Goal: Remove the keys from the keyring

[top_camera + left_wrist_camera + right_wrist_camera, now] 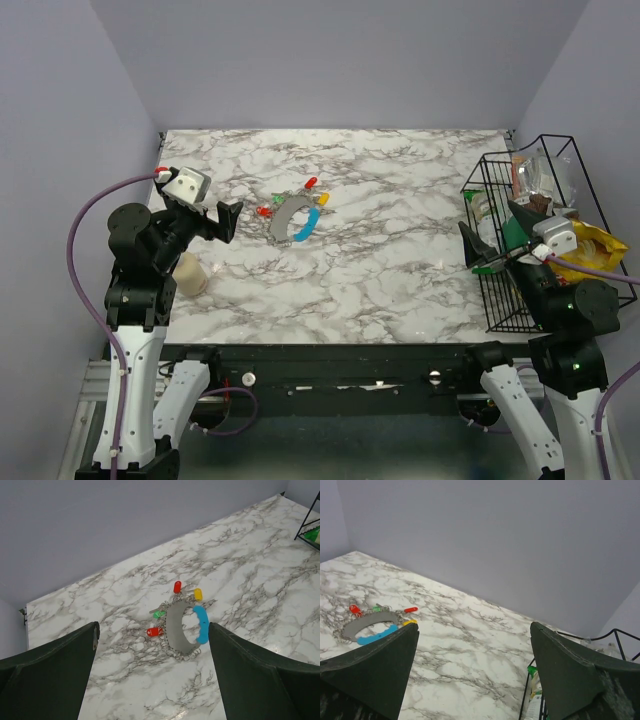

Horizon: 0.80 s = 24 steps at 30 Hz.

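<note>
**Position.** The keyring [293,219] lies flat on the marble-patterned table [400,270], left of centre. It is just ahead of the left gripper [231,222] and well apart from the right gripper [478,252]. Neither gripper touches it.

**Left gripper.** The jaws are spread wide and hold nothing. In the left wrist view, the ring sits on the table beyond the tips of the two fingers [55,670], in line with the gap between them.

**Right gripper.** The jaws are spread wide and hold nothing. The gripper hangs beside the black wire basket [497,318] at the table's right edge. In the right wrist view, the ring appears at the far left, past the left-hand finger.

**Materials and shapes.**
- **Keyring:** a flat loop with one arc in matte dark grey and the other in bright blue. Small wire rings fringe the grey arc and give it a fuzzy outline.
- **Keys:** the keys [177,586] are tiny, with capsule-shaped heads: two red, one green and one yellow-orange. They fan out around the fringe.
- **Fingers:** dark, smooth and wedge-shaped.
</note>
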Available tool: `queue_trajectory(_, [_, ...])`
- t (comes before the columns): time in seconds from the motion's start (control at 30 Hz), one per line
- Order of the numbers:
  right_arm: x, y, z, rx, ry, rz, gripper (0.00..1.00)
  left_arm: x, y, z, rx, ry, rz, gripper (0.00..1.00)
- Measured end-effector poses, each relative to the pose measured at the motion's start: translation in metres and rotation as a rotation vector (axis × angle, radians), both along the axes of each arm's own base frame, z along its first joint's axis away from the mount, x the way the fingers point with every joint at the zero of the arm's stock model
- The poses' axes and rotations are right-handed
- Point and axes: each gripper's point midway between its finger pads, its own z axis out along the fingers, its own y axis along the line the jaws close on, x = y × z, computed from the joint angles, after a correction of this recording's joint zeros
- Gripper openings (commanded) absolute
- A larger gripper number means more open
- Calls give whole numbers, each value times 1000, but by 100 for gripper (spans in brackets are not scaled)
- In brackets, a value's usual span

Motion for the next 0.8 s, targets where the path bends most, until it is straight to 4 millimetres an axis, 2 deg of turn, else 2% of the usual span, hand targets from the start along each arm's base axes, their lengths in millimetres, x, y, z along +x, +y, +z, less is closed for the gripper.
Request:
queue_trajectory(0.4, [2, 0, -3, -15, -3, -5, 100, 0, -3, -7, 0, 13, -21, 99])
queue_trajectory(0.53, [6, -1, -10, -44, 0, -11, 100, 0, -6, -8, 6, 12, -38, 99])
queue_trajectory(0.8, [15, 3, -21, -111, 11, 2, 100, 15, -9, -23, 44, 79, -69, 99])
